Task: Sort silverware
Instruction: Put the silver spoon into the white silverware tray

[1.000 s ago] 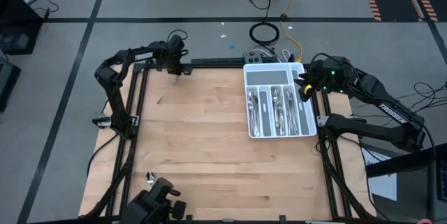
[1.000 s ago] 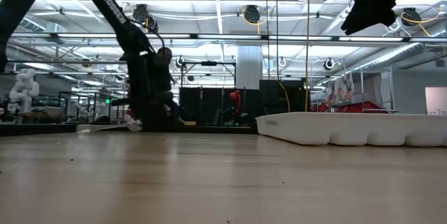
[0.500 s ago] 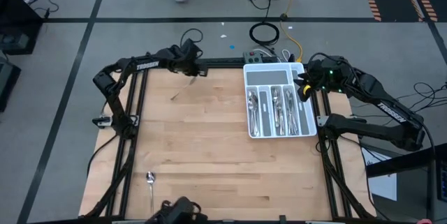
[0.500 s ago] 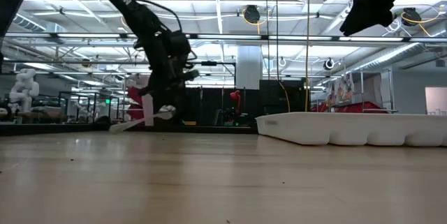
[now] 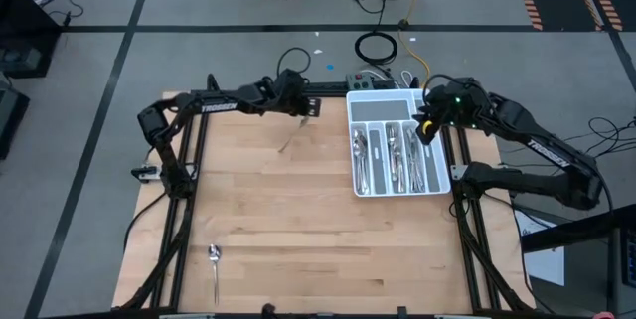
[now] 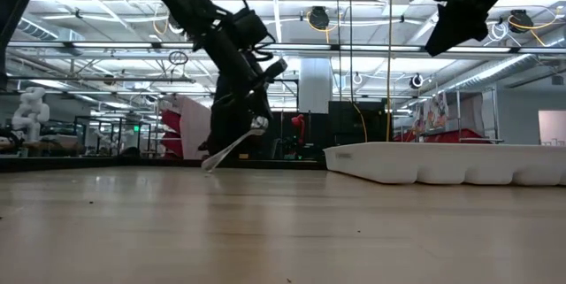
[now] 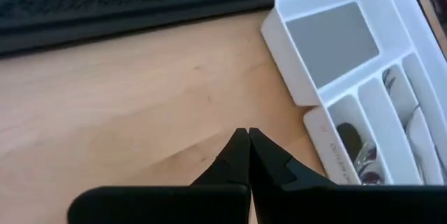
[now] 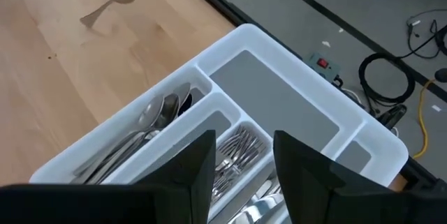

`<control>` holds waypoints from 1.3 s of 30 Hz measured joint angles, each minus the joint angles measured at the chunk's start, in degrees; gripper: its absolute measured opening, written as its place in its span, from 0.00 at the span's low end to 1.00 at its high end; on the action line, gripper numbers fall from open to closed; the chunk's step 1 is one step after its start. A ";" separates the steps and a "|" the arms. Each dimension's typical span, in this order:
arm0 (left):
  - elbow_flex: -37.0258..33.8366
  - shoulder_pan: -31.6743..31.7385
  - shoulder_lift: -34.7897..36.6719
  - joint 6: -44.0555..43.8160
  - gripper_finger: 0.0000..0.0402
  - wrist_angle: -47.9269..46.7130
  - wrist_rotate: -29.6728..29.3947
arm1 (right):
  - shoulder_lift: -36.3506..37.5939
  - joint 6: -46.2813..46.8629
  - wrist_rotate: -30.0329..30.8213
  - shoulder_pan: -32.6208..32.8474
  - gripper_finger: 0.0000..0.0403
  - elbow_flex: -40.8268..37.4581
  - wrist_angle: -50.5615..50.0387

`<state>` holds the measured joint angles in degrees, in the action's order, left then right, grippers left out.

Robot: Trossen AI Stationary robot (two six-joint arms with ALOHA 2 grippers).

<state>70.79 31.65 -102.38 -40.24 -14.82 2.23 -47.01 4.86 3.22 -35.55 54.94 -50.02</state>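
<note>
While clamped in the closed left gripper (image 6: pixel 252 125), 1 spoon (image 6: pixel 232 144) is held tilted above the table (image 5: pixel 298 220), near the white tray (image 5: pixel 429 175) of silverware (image 5: pixel 393 155). Over the tray's edge, the right gripper (image 8: pixel 241 155) is held with fingers apart, empty.

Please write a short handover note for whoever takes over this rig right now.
Left gripper: shut on a spoon, carried in the air at the table's far edge, short of the white tray.
Right gripper: fingers apart, empty, hovering over the tray's right side.
Done: most silverware lies in the tray's compartments.
Left: place the carried spoon; fetch the last spoon at the near left corner.
</note>
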 joint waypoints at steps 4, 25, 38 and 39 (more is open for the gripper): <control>0.71 -0.94 0.02 -5.63 0.00 -0.01 -4.36 | -1.76 -0.02 -0.45 0.02 0.33 0.00 0.58; 8.36 -5.91 0.04 -17.76 0.00 0.84 -9.89 | -13.46 -0.32 -8.11 0.25 0.34 -0.02 11.47; 8.47 -1.83 -3.33 0.25 0.10 -2.75 -3.72 | -26.82 -0.09 -14.73 3.79 0.37 -0.02 22.71; 8.47 -1.04 -4.22 0.23 0.13 -2.59 -1.99 | -27.22 -0.04 -15.38 3.85 0.37 -0.02 22.62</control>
<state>79.26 30.60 -106.60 -40.01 -17.41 0.24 -74.24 4.82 -12.16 -31.70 54.92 -27.39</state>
